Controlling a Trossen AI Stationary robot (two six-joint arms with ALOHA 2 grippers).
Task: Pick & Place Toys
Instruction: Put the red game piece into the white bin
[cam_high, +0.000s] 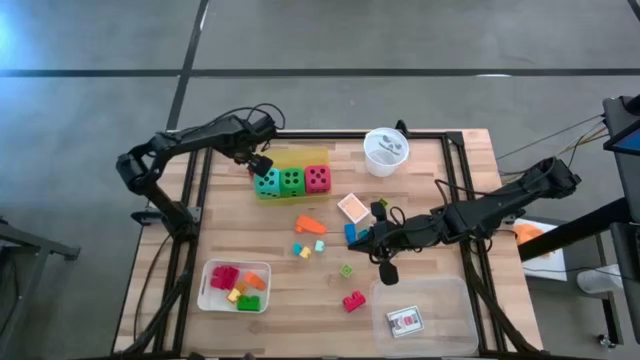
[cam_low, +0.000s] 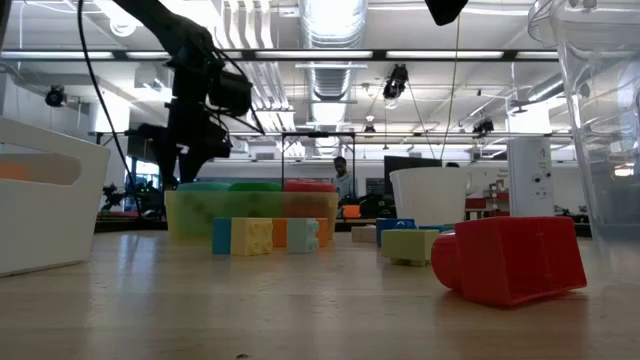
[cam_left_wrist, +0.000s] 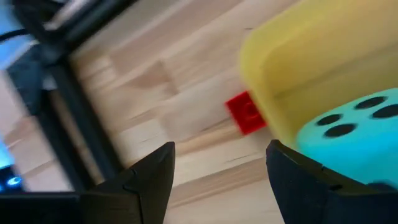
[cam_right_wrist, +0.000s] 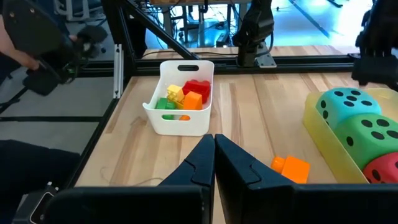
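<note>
Starting at the near edge of the desk, we see the clear tray holding a playing card and the white tray holding red, yellow, orange and green blocks; we read this as sorting, cards in one tray and blocks in the other. A red block lies loose between the two trays, and a small green block sits a little farther in, both apparently waiting their turn.

At mid-desk our right gripper hangs high with its fingers pressed together and nothing between them. From above it shows near a blue block, with an orange block and a few small yellow and teal blocks nearby, so we judge it is between picks.

Farther back, the yellow tray carries three dice in a row: the teal die, the green die and the red die. Our left gripper hovers at the teal die's end of that tray with its jaws apart and empty; its wrist view shows the teal die right by one finger and a small red block on the wood by the tray's corner. We take it that the die is set down and sits free. The round white cup stands at the far right, apart from the toys.
</note>
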